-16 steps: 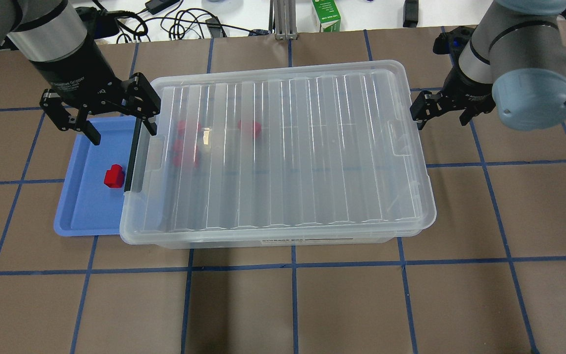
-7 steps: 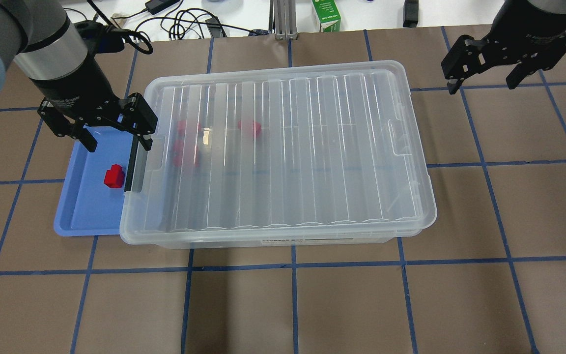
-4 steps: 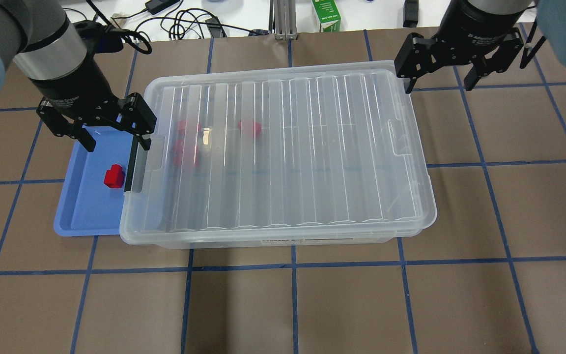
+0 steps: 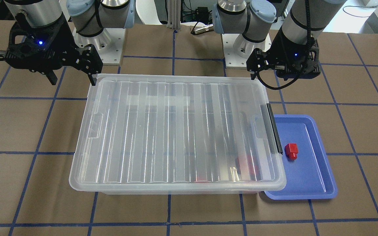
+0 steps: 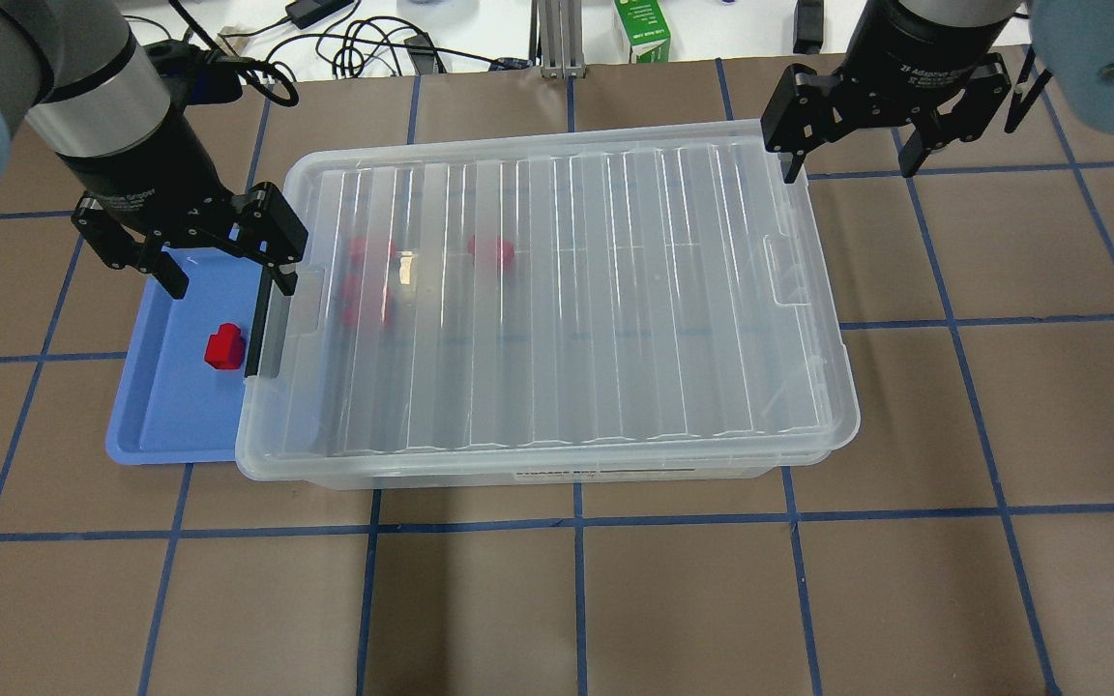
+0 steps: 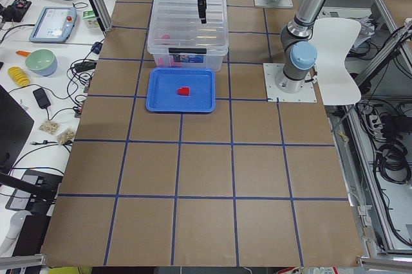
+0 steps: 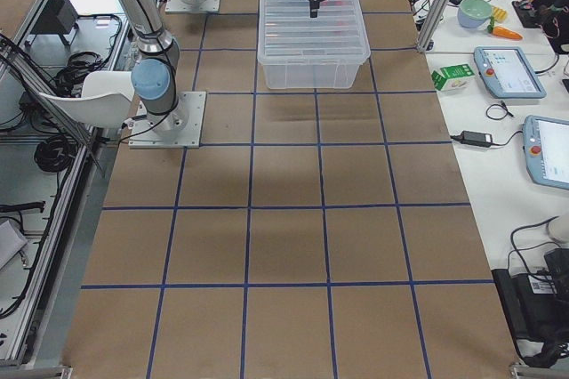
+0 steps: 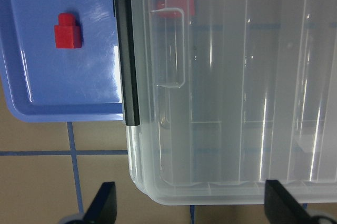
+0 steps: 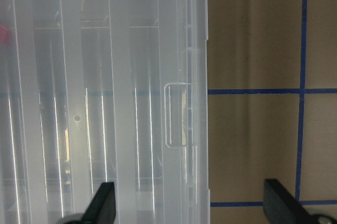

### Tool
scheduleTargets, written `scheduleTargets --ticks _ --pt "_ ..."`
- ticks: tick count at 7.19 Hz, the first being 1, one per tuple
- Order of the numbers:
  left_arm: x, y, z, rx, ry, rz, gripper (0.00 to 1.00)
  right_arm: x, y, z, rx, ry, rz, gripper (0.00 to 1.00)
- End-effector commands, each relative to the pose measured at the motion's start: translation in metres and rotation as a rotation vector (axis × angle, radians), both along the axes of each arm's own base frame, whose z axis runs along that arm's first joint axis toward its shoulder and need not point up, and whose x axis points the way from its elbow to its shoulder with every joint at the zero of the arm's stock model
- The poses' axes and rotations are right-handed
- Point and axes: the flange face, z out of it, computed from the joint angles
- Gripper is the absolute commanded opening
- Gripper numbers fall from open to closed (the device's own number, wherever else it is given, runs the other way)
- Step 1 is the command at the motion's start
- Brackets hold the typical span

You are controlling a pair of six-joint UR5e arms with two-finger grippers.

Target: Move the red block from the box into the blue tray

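The box (image 5: 557,300) is a clear bin with its ribbed lid shut and a black latch bar (image 5: 258,329) on its left short side. Several red blocks (image 5: 491,251) show blurred through the lid. The blue tray (image 5: 165,416) lies against that side, partly under the box rim. One red block (image 5: 224,347) lies in the tray and also shows in the left wrist view (image 8: 67,30). My left gripper (image 5: 228,280) is open and empty above the tray's far end and the box's far left corner. My right gripper (image 5: 852,159) is open and empty above the box's far right corner.
A green carton (image 5: 642,29) and cables (image 5: 354,43) lie beyond the table's far edge. Blue tape lines cross the brown table (image 5: 576,599). In the front-facing view the arm bases (image 4: 241,42) stand behind the box.
My right gripper has swung from beside the box's right short side to above its far right corner, still open. My left gripper has shifted slightly and stays open. The blocks have not moved.
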Motion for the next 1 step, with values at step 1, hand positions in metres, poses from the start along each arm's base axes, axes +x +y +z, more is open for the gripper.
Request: scheduleTargets --ticks 1 --pt "0.0012 0.0007 0.0007 0.001 -0.003 -0.001 1.00 0.0000 -0.0002 0.0001 0.000 0.000 0.000 1.00"
